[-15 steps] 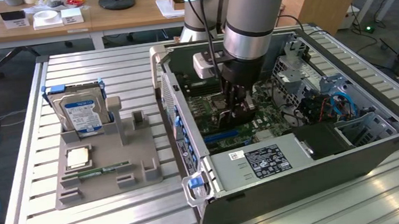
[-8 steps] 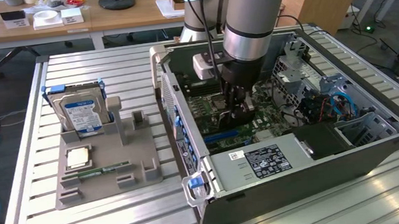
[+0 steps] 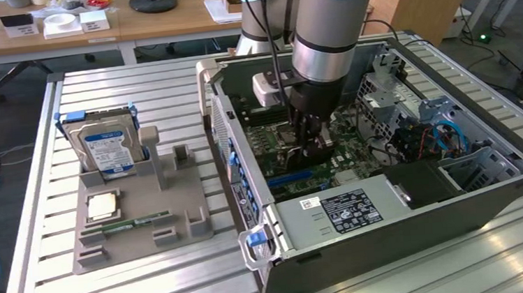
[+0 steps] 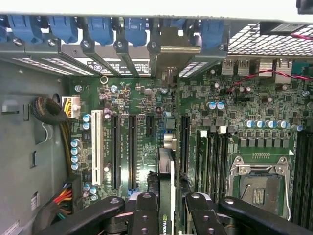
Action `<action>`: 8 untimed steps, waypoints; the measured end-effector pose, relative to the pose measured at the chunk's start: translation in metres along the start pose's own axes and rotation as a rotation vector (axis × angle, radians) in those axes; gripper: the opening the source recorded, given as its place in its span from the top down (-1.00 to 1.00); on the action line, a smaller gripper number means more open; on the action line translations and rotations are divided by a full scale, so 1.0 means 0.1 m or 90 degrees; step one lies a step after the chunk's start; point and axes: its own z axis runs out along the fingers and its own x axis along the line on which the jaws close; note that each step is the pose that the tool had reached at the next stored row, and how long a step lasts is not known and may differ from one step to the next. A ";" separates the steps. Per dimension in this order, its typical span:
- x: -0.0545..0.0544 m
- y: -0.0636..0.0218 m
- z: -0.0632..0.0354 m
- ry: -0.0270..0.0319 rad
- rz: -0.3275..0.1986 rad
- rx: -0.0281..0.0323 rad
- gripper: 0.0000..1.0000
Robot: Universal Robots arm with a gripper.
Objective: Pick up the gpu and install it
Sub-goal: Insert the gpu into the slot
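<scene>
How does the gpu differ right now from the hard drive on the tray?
The gpu is clamped in the pincer; the hard drive is untouched. The gpu sits inside the open case over the motherboard; the hard drive stands in the grey tray outside it. The gpu is a thin dark card; the hard drive is boxy with a blue-white label. Both stand on edge.

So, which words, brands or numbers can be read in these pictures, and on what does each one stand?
"NVIDIA", on the edge of the gpu.
On the power supply label: too small to read.
On the hard drive label: blurred, unreadable.
On the white sticker: unreadable.
</scene>
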 end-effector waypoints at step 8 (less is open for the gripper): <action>0.00 0.008 0.024 0.0011 0.000 0.0009 0.48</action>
